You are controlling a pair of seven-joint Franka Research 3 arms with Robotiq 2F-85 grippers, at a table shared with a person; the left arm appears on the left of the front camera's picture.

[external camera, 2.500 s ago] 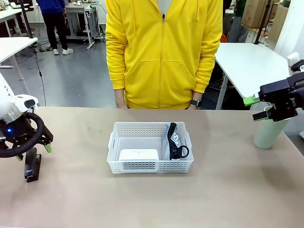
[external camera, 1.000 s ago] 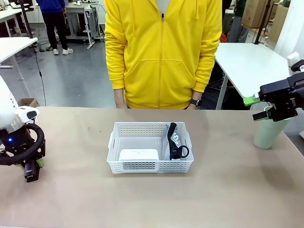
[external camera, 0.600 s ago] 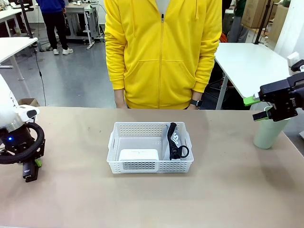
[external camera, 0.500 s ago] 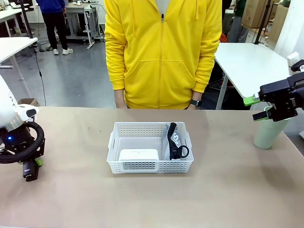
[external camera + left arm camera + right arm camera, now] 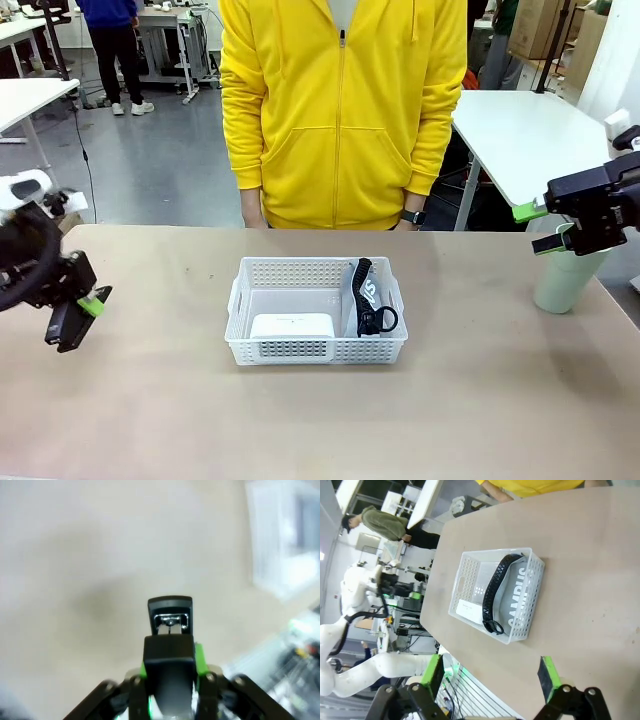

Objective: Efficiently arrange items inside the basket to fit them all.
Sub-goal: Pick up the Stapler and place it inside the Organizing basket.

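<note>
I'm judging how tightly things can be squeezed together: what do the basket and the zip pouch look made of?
Basket: seemingly rigid white plastic with a matte finish; the moulded lattice walls hold a crisp shape. Pouch: probably soft grey fabric, matte; its printed lettering, black zipper and curved side suggest textile.

Left wrist view blurred, basket point(image 5: 282, 535) just a white smear; stapler point(image 5: 170, 611) rear end hidden inside left gripper point(image 5: 170, 662); cup point(image 5: 566, 285) top hidden behind right gripper point(image 5: 538, 228).
</note>
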